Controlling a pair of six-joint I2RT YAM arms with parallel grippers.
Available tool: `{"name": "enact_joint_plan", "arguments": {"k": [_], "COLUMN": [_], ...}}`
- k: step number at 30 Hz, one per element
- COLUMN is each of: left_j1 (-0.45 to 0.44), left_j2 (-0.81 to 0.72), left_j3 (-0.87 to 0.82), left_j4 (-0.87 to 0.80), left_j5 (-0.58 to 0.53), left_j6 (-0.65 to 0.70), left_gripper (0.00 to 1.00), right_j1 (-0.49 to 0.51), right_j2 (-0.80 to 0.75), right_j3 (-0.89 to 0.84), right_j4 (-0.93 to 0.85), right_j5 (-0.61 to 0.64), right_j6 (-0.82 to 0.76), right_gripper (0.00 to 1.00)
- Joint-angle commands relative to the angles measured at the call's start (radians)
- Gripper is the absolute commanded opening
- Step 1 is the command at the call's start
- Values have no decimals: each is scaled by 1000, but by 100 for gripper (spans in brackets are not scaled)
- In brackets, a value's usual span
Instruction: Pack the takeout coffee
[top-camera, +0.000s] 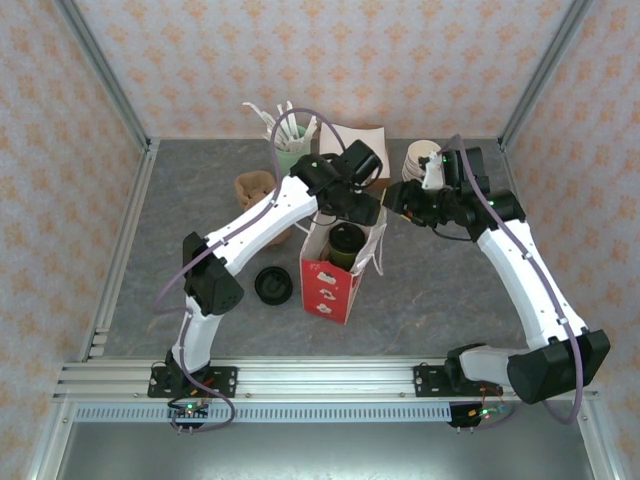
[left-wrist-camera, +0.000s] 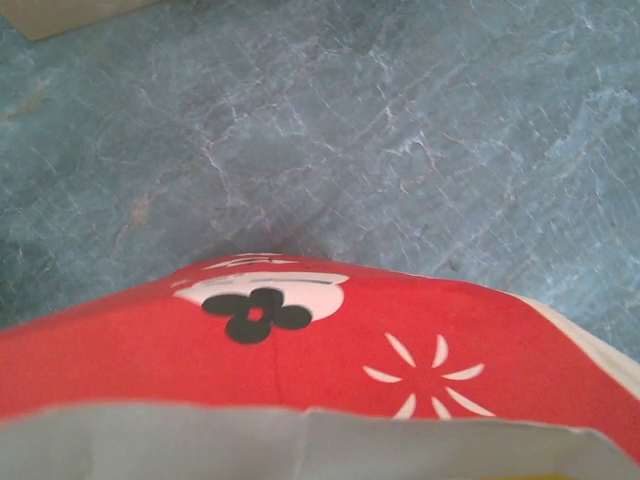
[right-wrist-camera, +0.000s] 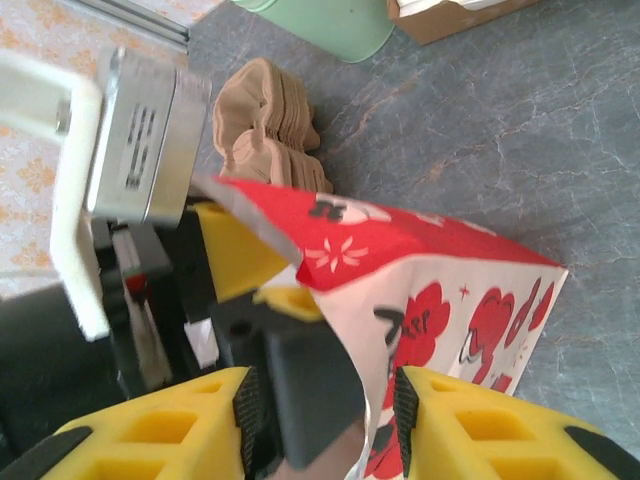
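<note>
- Black-lidded dark green paper cup (top-camera: 347, 243) stands inside red-and-white paper bag (top-camera: 330, 285).
- My right jaws straddle the bag's top edge; whether they pinch, I cannot tell; left jaws are open at the bag's mouth.
- Next: reach down to the cup with my left gripper.

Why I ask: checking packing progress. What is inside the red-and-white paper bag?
The lidded dark green coffee cup sits inside the open bag. The bag's walls hide the cup's lower part and the bag's bottom.
</note>
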Motion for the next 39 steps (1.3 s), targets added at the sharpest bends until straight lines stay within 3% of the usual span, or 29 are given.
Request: {"name": "enact_joint_plan", "arguments": {"k": [1, 9, 12, 19, 39], "left_j1": [-2, -31, -34, -27, 5], "left_j2": [-31, -144, -142, -98, -40], "left_j3": [-1, -212, -224, -201, -258], "left_j4": [-33, 47, 53, 50, 81], "left_j5": [6, 8, 8, -8, -11], "left_j6": [18, -43, -49, -46, -30], "left_gripper": [65, 54, 46, 39, 31], "right_j1": [2, 1, 2, 2, 2], "right_j2": [-47, -62, -62, -62, -55], "right_j3": [4, -37, -42, -51, -62], "right_j4": [-13, 14, 22, 34, 18], "right_j5": [3, -19, -23, -28, -18], "right_j6": [3, 13, 15, 28, 25], "right_gripper": [43, 43, 43, 43, 43]}}
